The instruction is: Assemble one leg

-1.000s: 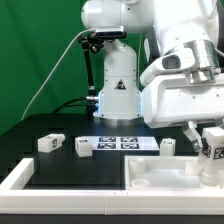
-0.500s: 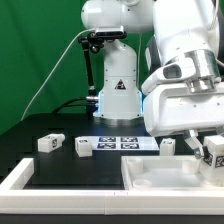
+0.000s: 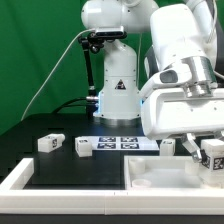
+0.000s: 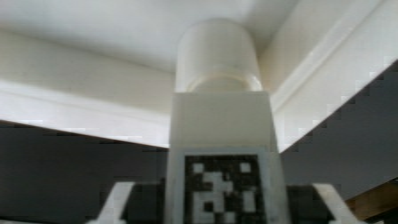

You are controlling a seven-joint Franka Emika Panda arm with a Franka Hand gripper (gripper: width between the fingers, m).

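Clamped from both sides around a small white chunky plastic leg (image 3: 213, 154) with a black-and-white square tag, the gripper (image 3: 209, 147) of the white robot arm (image 3: 180, 70) has its jaws drawn in to the width of that peg and nothing else between them. In the wrist view the gripper (image 4: 222, 208) shows only as two pale fingertips (image 4: 119, 203) flanking the tagged face of the leg (image 4: 222, 125), whose rounded cylindrical end points toward an inner corner of the large white square tray-like panel (image 4: 89, 90). From the exterior view the held leg hangs at the exterior view's right, over the far right part of that panel (image 3: 150, 178); whether its tip touches the panel cannot be told. Three more white tagged pegs lie on the black table (image 3: 60, 165): one (image 3: 50, 143) toward the exterior view's left, a second (image 3: 84, 147) near it, and a third (image 3: 168, 146) just behind the panel's back rim. Between the second and third lies the marker board (image 3: 120, 142), flat on the table. A white raised rail (image 3: 18, 180) borders the table at the exterior view's lower left.
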